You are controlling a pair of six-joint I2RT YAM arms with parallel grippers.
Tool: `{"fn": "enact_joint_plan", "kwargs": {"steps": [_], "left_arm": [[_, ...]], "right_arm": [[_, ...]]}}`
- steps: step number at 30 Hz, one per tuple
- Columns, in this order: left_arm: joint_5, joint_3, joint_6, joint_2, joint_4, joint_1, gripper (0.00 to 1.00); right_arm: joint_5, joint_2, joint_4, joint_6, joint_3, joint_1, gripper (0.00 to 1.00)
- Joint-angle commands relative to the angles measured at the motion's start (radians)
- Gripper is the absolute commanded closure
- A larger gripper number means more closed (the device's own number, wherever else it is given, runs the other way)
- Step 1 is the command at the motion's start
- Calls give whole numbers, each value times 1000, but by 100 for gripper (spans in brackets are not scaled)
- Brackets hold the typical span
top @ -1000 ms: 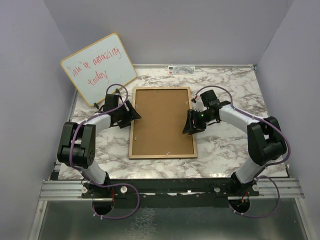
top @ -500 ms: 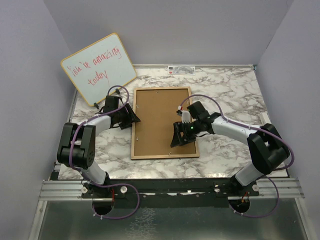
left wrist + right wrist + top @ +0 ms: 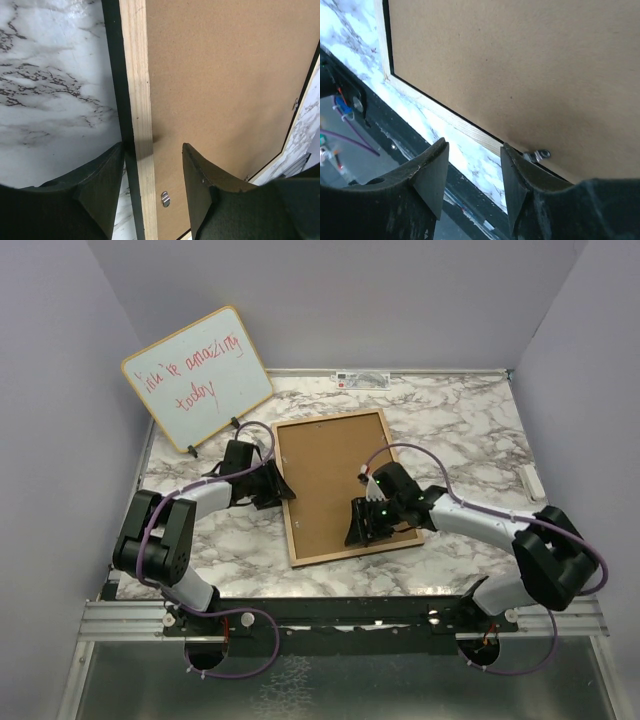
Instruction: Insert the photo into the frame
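The frame lies on the marble table with its light wood face up and a plain brown board set in it. It sits turned at an angle. The photo is not in view. My left gripper is open and straddles the frame's left rail, one finger on the black outer edge, the other over the board. My right gripper is open over the board's near edge by the bottom rail, next to a small metal clip.
A wood-edged whiteboard with red handwriting leans at the back left. A white label strip lies at the back edge and a small white piece at the right wall. The black mounting rail runs just past the table's near edge.
The frame has turned counter-clockwise and slid right. My right gripper has moved left and nearer, from the right rail to the bottom rail. My left gripper has followed the left rail rightward.
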Motion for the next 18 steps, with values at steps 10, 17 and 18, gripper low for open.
{"fn": "enact_joint_plan", "kwargs": {"steps": [10,17,18], "left_arm": [[-11,-73,-33,-37,7,-15,48],[-25,-84,-39,-47,11,-15,48],[-25,-84,-39,-46,11,-16,48]], "right_arm": [[317,-190,-121,120,-63,2,43],[258,-226,-80,148,-134,2,40],[252,-213,-73,144,-130,2,42]]}}
